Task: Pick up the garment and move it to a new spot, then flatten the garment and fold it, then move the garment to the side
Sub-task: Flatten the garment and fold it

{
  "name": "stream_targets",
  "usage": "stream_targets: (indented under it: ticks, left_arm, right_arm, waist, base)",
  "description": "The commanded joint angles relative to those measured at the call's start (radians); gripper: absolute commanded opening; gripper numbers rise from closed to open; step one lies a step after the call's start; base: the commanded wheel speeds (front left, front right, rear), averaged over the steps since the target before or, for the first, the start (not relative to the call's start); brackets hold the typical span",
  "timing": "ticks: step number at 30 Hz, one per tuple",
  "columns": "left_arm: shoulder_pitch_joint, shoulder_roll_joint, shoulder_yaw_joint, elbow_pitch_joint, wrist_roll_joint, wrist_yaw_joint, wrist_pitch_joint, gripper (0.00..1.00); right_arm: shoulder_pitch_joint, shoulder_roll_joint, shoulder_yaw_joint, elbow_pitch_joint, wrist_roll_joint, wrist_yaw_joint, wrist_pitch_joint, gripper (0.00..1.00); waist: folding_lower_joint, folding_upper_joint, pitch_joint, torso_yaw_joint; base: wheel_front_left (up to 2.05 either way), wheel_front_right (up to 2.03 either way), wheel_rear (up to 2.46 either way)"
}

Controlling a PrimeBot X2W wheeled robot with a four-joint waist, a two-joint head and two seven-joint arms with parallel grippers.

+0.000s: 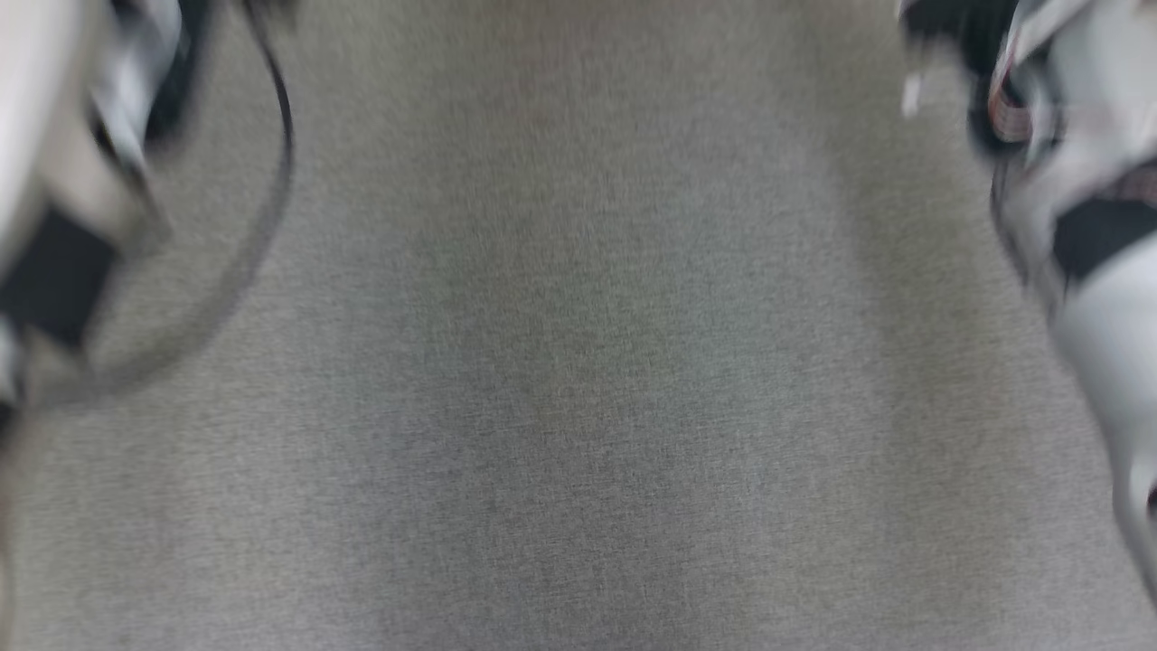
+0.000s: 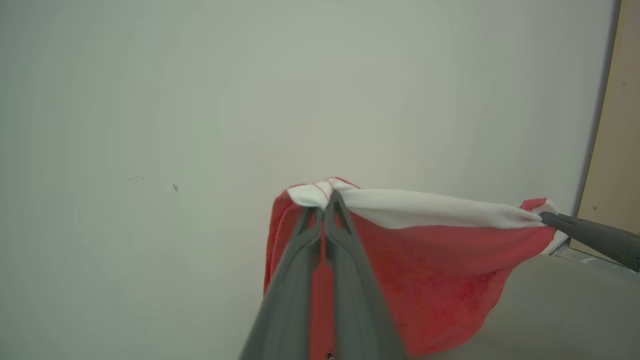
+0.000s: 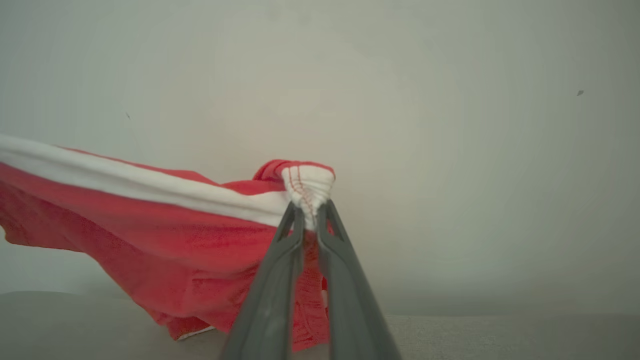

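Head view. The grey, cloth-covered worktop [image 1: 578,362] is spreading across the middle of the frame, all of it blurred. A pale left forearm [image 1: 54,181] is showing at the left edge and a pale right forearm [image 1: 1103,271] at the right edge. A thin dark cable [image 1: 282,136] is looping beside the left one. The fingers cannot be made out here.

Left wrist view. The left gripper [image 2: 327,202] is reaching up from the bottom edge. Its two dark fingers are closing tight on one bunched corner of the garment [image 2: 440,260]. The garment is red terry cloth with a white band [image 2: 425,207] along its top edge. It is hanging in the air in front of a plain pale wall [image 2: 200,100], with its lower edge drooping toward the worktop. The right gripper [image 2: 547,217] is coming in from the right edge and pinching the opposite corner. The white band is running taut between the two grips. A tan panel [image 2: 617,125] is standing at the far right.

Right wrist view. The right gripper's fingers are clamping a gathered knot of the white band with red stitching. The garment is stretching away to the left edge, and its red body is sagging low over the grey worktop along the bottom.
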Motion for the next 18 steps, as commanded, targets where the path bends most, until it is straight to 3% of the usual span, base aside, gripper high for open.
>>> stream_targets:
  ticks: [1,4,11,15,18]
  left_arm:
    - [0.112,0.013,0.055,-0.074,0.012,0.037,-0.003,0.0]
    - [0.324,0.017,0.119,-0.218,0.054,0.087,-0.003,0.0]
    - [0.87,-0.053,0.265,-0.471,0.123,0.166,-0.003,0.0]
    - [1.085,-0.09,0.316,-0.489,0.178,0.154,-0.003,0.0]
    - [1.262,-0.148,0.387,-0.467,0.213,0.128,-0.003,0.0]
  right_arm:
    - [0.09,-0.018,0.005,-0.047,0.025,-0.002,-0.007,0.0]
    - [0.259,-0.044,-0.015,-0.149,0.062,-0.002,-0.008,0.0]
    - [0.708,-0.045,-0.146,-0.373,0.071,-0.002,-0.007,0.0]
    - [0.889,-0.027,-0.213,-0.452,0.03,-0.002,-0.007,0.0]
    - [1.058,0.003,-0.277,-0.502,-0.021,-0.003,-0.008,0.0]
  waist:
    - [0.0002,0.0001,-0.077,0.004]
    - [0.0002,0.0001,-0.117,0.004]
    - [0.0002,0.0001,-0.197,0.016]
    - [0.0002,0.0001,-0.23,0.019]
    - [0.0002,0.0001,-0.279,0.029]
  base:
    - [0.0,0.0,0.0]
    - [0.0,0.0,0.0]
    - [0.0,0.0,0.0]
    - [0.0,0.0,0.0]
    - [0.0,0.0,0.0]
